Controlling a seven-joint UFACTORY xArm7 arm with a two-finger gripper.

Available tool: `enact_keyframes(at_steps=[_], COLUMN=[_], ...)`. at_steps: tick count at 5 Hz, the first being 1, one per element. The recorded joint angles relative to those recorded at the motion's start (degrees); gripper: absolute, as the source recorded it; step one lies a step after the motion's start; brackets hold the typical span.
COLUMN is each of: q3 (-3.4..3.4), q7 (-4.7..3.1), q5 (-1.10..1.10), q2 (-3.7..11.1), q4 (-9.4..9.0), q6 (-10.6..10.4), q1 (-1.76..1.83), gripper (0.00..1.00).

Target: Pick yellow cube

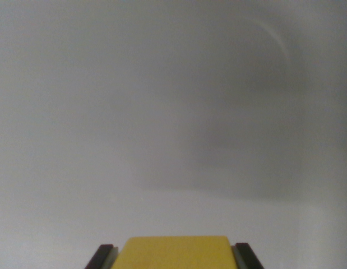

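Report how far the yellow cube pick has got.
Done: the claw has the yellow cube between its dark fingers, one on each side. In hand: the grip looks closed on it. Left: confirming a lift; the blurred pale surface doesn't show whether it is raised.

Between the gripper's (177, 259) dark, matt fingers (100, 258) sits the yellow cube (177, 252), its face smooth, even and without shine. Ahead of the tool spreads a pale grey surface (162, 112), smooth and matt, blurred by soft shadow.
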Motion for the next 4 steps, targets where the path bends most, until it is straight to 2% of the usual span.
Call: enact_keyframes(at_steps=[1,2,3,4], q3=[-0.13,-0.13,-0.26,-0.26], q7=[0.35,0.35,0.71,0.71], q5=[-0.34,-0.34,-0.69,-0.69], q2=[-1.03,-1.03,-2.09,-2.09], q4=[1.57,1.57,3.19,3.19], q6=[2.57,2.57,5.22,5.22], q1=[0.06,0.06,0.12,0.12], gripper=[1.00,1.00,1.00,1.00])
